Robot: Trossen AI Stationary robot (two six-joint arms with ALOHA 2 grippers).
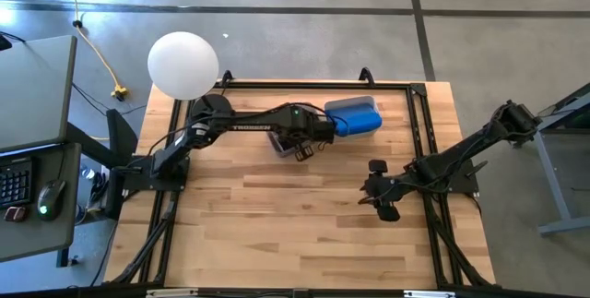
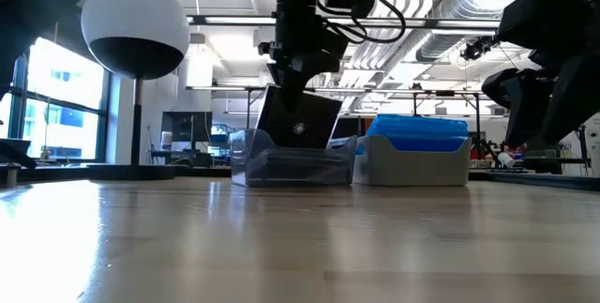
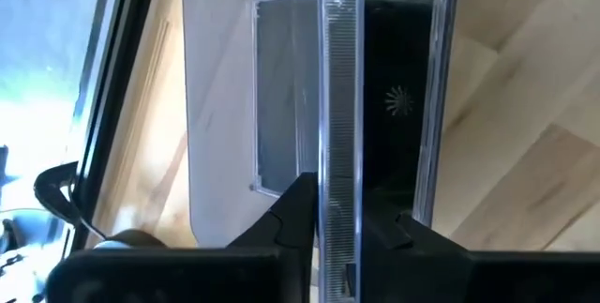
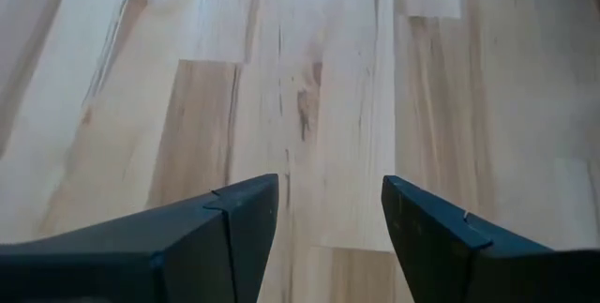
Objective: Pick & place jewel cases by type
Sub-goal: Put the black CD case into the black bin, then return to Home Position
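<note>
Bare table (image 2: 300, 247) fronts the left fingers (image 3: 291, 219) clamped on a black jewel case (image 3: 339, 106); right fingers (image 4: 253, 214) apart.

Two tubs stand side by side: one clear tub (image 2: 292, 166) directly under the left pincer (image 3: 339, 237), and one grey tub (image 2: 416, 164) just beyond it. One black jewel case (image 2: 298, 123) stands on edge in the clear tub. The blue jewel cases (image 2: 417, 130) are stacked in the grey tub; their number cannot be told.

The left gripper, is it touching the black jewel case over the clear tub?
Touching: in the left wrist view the left gripper pinches the black jewel case edge between its fingers.
</note>
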